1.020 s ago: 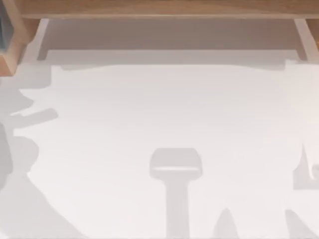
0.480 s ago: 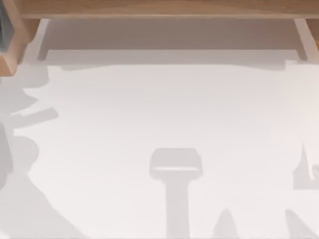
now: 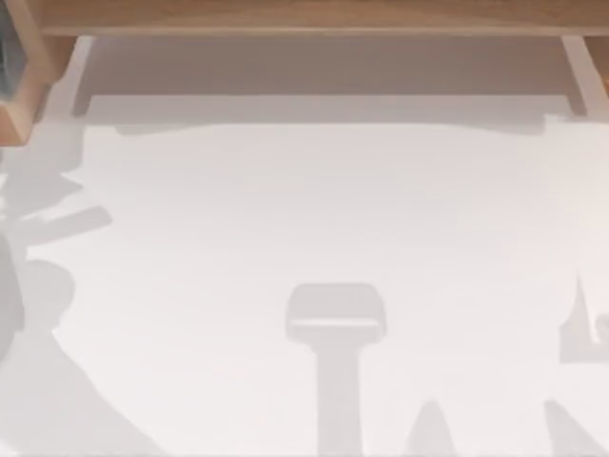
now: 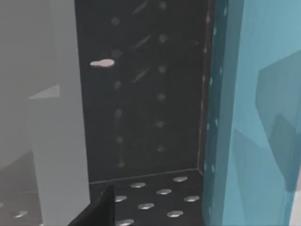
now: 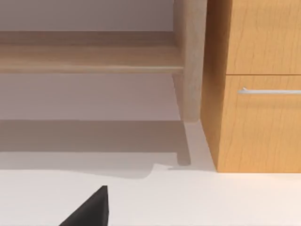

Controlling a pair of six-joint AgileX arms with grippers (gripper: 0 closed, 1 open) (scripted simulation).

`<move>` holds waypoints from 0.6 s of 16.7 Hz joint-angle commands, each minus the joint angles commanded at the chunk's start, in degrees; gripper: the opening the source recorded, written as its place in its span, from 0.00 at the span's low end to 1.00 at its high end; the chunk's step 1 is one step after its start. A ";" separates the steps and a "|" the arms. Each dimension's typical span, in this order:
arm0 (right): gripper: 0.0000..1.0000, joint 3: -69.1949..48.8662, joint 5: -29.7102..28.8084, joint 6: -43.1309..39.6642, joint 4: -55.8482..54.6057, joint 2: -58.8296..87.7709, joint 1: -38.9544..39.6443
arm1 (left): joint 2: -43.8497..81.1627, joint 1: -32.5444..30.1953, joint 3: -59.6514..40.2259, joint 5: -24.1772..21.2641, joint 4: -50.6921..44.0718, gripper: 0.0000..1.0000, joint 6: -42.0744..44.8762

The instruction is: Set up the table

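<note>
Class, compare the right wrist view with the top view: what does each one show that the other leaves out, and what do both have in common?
Right wrist view alone: a wooden cabinet with a metal handle on its drawer front, and a dark tip of the right tool. Top view alone: robot-shaped grey shadows cast across the surface, and a teal-lined wooden corner at the top left. Both share the white table and the light-brown wooden shelf along its far edge.
</note>
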State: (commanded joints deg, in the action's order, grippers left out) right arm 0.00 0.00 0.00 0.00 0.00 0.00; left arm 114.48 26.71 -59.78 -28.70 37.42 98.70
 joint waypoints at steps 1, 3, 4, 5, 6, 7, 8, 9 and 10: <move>1.00 0.00 0.00 0.00 0.00 0.00 0.00 | 0.00 0.00 0.00 0.00 0.00 1.00 0.00; 1.00 0.00 0.00 0.00 0.00 0.00 0.00 | -0.21 0.22 0.18 -0.06 0.05 1.00 0.03; 1.00 0.00 0.00 0.00 0.00 0.00 0.00 | -0.84 0.49 0.75 -0.30 0.26 1.00 0.14; 1.00 0.00 0.00 0.00 0.00 0.00 0.00 | -1.72 0.82 1.69 -0.68 0.54 1.00 0.27; 1.00 0.00 0.00 0.00 0.00 0.00 0.00 | -2.58 1.19 2.77 -1.07 0.82 1.00 0.41; 1.00 0.00 0.00 0.00 0.00 0.00 0.00 | -3.33 1.56 3.84 -1.41 1.07 1.00 0.53; 1.00 0.00 0.00 0.00 0.00 0.00 0.00 | -3.99 1.89 4.83 -1.73 1.32 1.00 0.61; 1.00 0.00 0.00 0.00 0.00 0.00 0.00 | -4.66 2.25 5.75 -2.07 1.59 1.00 0.72; 1.00 0.00 0.00 0.00 0.00 0.00 0.00 | -5.38 2.64 6.87 -2.42 1.87 1.00 0.85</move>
State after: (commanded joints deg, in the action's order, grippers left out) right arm 0.00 0.00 0.00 0.00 0.00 0.00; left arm 109.10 29.36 -52.91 -31.11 39.29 99.55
